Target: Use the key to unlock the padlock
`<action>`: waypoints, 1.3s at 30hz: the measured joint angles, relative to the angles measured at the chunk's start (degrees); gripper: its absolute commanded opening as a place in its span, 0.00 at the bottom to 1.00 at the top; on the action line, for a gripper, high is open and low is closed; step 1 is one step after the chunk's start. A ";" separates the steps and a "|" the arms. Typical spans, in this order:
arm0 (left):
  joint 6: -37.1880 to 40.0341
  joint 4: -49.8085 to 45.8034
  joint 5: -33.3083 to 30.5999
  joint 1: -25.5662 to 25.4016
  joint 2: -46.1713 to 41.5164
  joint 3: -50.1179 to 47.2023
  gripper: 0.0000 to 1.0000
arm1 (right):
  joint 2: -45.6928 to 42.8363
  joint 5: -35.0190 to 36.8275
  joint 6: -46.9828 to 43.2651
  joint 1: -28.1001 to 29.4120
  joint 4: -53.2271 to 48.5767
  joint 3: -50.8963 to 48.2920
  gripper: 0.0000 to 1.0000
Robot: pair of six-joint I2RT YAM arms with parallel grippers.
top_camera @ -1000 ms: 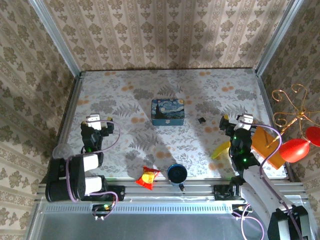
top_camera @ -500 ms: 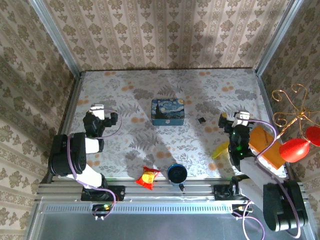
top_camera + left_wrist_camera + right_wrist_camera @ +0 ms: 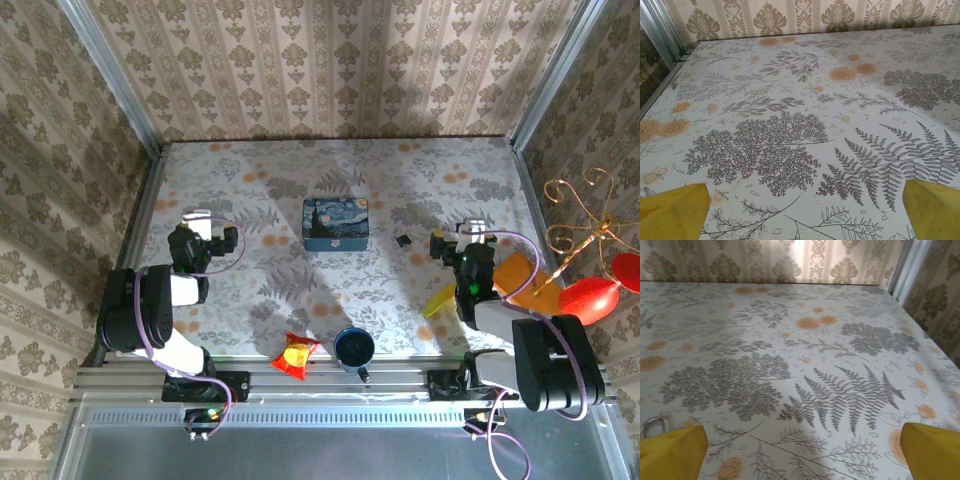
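Two grippers, left [image 3: 203, 230] and right [image 3: 458, 236], both spread wide, holding nothing. One tiny dark padlock [image 3: 403, 240] lies on the table [image 3: 300, 180] between the one blue tin [image 3: 335, 222] and the right gripper. One cup [image 3: 354, 347], one snack packet [image 3: 296, 355] and one banana [image 3: 440, 300] lie nearer the front.

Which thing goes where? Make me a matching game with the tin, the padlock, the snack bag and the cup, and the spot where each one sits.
Things:
1. tin
2. padlock
3. snack bag
4. cup

Places:
A. near edge, just right of the snack bag
B. middle of the table
C. a little to the right of the tin
D. near edge, just left of the cup

Pairs: 1-B, 2-C, 3-D, 4-A
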 measured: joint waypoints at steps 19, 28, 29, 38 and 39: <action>0.07 -0.57 -0.22 0.00 0.00 0.00 1.00 | 17.07 -4.13 4.42 -0.37 5.38 9.79 1.00; 0.39 -1.11 -0.44 -0.07 0.00 0.00 1.00 | 17.07 -13.40 3.85 -2.95 2.97 10.97 1.00; 0.39 -1.20 -0.44 -0.07 0.00 0.00 1.00 | 17.07 -13.27 3.98 -2.93 2.82 10.97 1.00; 0.39 -1.49 -0.72 -0.07 0.00 0.00 1.00 | 17.07 -10.91 4.04 -2.05 2.34 10.97 1.00; 0.39 -1.51 -0.81 -0.07 0.00 0.00 1.00 | 17.07 -10.73 4.04 -2.05 2.34 10.97 1.00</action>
